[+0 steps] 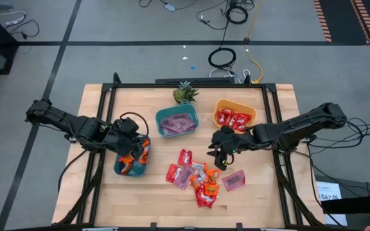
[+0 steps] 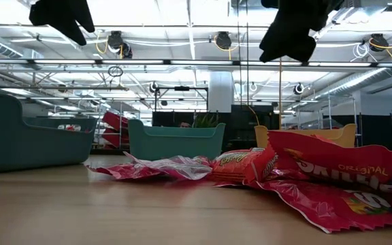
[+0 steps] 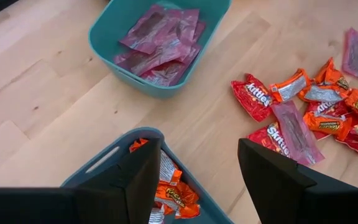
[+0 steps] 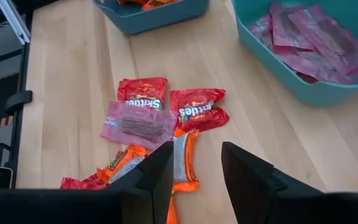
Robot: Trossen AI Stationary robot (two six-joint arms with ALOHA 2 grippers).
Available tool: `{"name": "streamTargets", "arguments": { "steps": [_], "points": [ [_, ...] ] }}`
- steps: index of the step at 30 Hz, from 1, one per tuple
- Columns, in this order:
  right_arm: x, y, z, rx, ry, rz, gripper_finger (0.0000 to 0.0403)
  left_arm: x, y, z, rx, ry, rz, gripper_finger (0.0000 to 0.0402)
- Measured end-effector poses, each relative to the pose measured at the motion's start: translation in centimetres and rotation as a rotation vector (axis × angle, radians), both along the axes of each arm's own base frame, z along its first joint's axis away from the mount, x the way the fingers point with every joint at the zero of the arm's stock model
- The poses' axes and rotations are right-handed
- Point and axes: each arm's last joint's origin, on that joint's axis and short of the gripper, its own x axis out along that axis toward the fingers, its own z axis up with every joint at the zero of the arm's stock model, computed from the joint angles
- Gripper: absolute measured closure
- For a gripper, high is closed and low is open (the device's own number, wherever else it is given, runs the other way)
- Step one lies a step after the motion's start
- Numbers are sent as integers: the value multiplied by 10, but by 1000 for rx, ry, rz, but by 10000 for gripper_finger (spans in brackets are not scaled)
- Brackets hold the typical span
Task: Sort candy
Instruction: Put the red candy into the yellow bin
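While both arms hang above the wooden table (image 1: 101, 199), the scene reads as follows.

Left claw (image 1: 133, 152): released, fingers (image 3: 135, 177) spread wide with nothing between them; it hangs directly over the dark teal bowl (image 1: 122, 168).
Dark teal bowl: right beneath the left claw; it holds orange wrapped candy (image 3: 174, 196).
Right claw (image 1: 218, 154): parted, nothing gripped between its fingers (image 4: 157, 171); it hangs over the near edge of the loose candy pile (image 1: 194, 176).
Loose candy pile: red, orange and pink pieces overlapping on the bare table, just below and ahead of the right claw, well apart from the left claw.
Single pink candy (image 1: 234, 181): lies alone just beside the right claw, apart from the pile.
Light teal bowl (image 1: 176, 122): between the two claws and beyond them; it holds pink candy.
Yellow bowl (image 1: 234, 117): just behind the right claw; it holds red candy.
Small green plant (image 1: 184, 94): stands beyond the light teal bowl, far from both claws.
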Motion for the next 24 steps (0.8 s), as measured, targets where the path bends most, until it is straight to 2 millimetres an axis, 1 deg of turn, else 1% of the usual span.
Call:
{"name": "streamTargets", "arguments": {
  "steps": [7, 13, 17, 24],
  "points": [
    [5, 2, 0, -6, -32, 18, 277, 3, -1, 2, -15, -38, 0, 178],
    [10, 3, -8, 4, -2, 3, 268, 3, -1, 2, -11, -37, -6, 178],
    [12, 4, -13, 4, 12, -1, 238, 3, -1, 2, -15, -40, -2, 178],
    [14, 3, -12, -22, -11, -20, 155, 4, -1, 2, -17, -46, -2, 178]
  ]
}}
